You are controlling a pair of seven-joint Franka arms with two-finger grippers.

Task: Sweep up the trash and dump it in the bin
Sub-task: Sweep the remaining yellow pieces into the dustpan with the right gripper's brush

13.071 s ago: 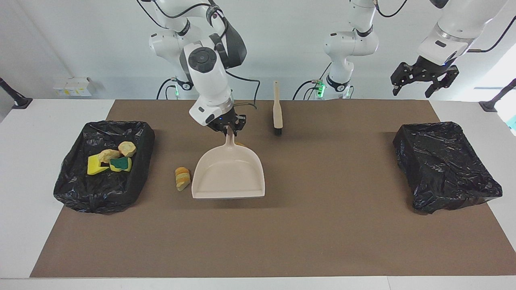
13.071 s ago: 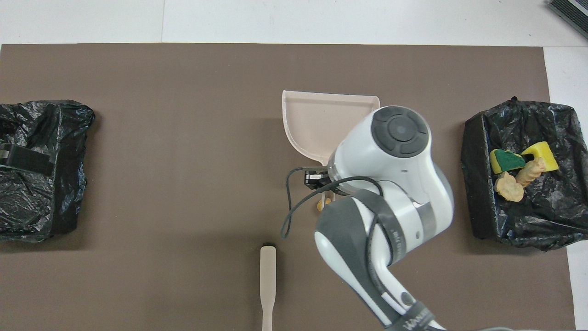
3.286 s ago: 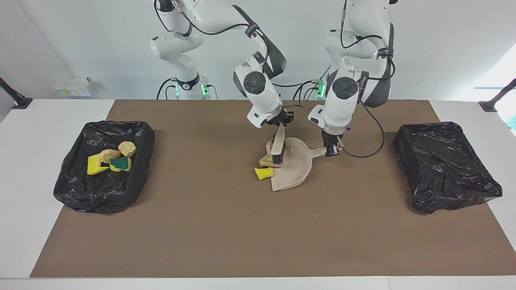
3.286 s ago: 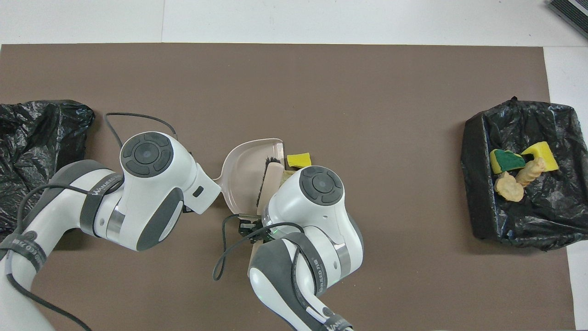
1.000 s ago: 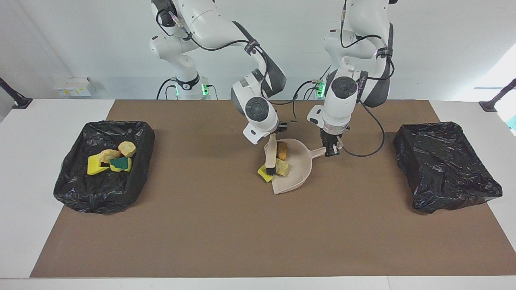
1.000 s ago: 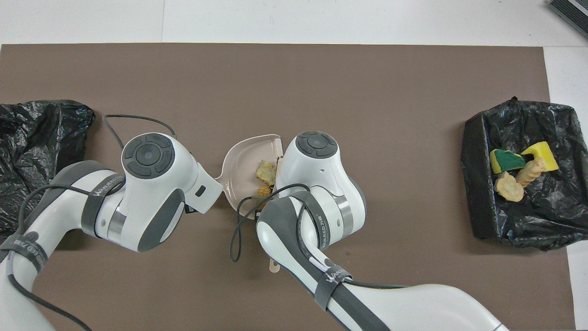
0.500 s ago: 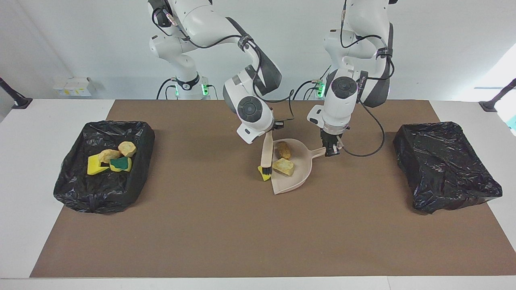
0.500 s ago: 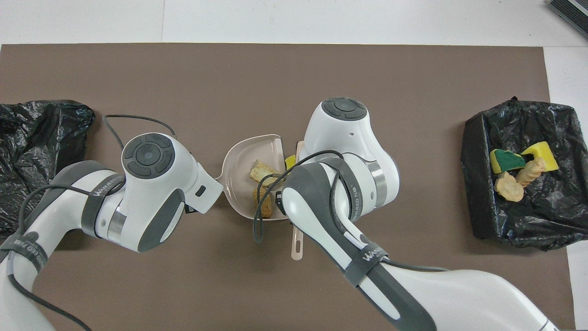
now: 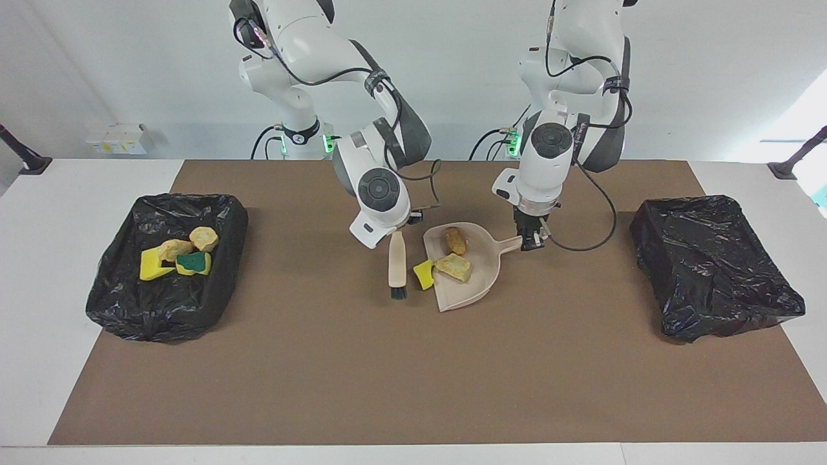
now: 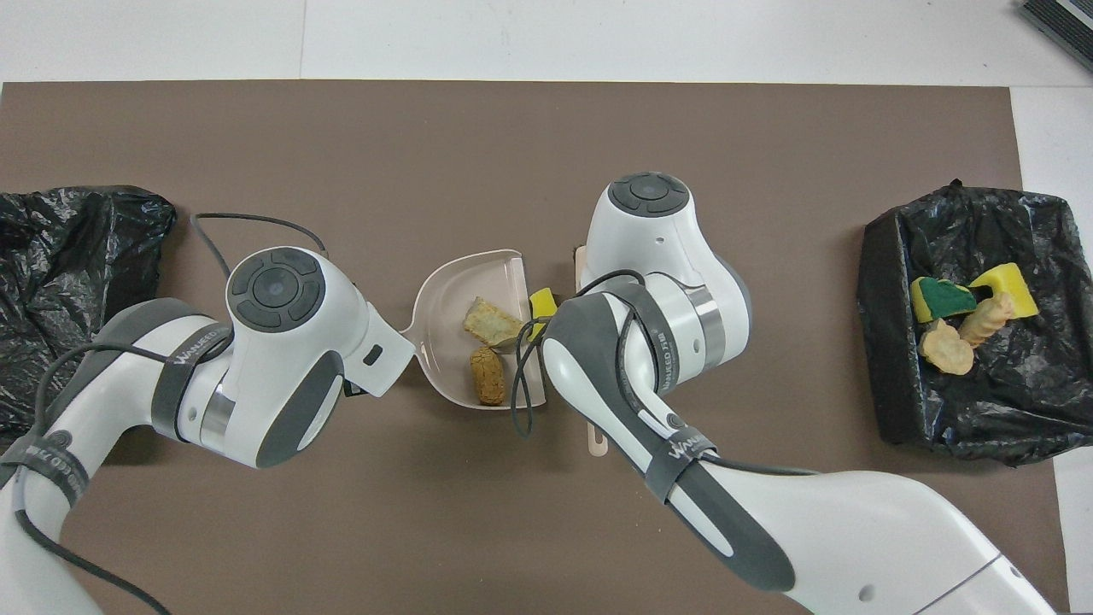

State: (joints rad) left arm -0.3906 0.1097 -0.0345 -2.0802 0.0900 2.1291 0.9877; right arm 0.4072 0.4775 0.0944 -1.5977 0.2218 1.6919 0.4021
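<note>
My left gripper (image 9: 531,240) is shut on the handle of the beige dustpan (image 9: 471,287), which lies on the brown mat mid-table. In the pan lie an orange-brown chunk (image 9: 455,240) and a pale yellow lump (image 9: 453,267). A yellow sponge bit (image 9: 424,274) lies on the mat at the pan's open edge. My right gripper (image 9: 404,227) is shut on the beige brush (image 9: 397,261). It holds the brush slanted, close to level, bristles down at the mat, beside the sponge bit toward the right arm's end. The overhead view shows the pan (image 10: 444,295), the chunk (image 10: 488,387), the lump (image 10: 491,322) and the sponge bit (image 10: 541,301).
A black-lined bin (image 9: 226,223) at the right arm's end holds several scraps (image 9: 177,255). A second black-lined bin (image 9: 711,265) stands at the left arm's end with no scraps showing in it. The white table (image 9: 39,258) borders the mat.
My right gripper has drawn the brush out of the pan's mouth toward the right arm's end. Two scraps have come to rest in the pan. The sponge bit stays at its edge.
</note>
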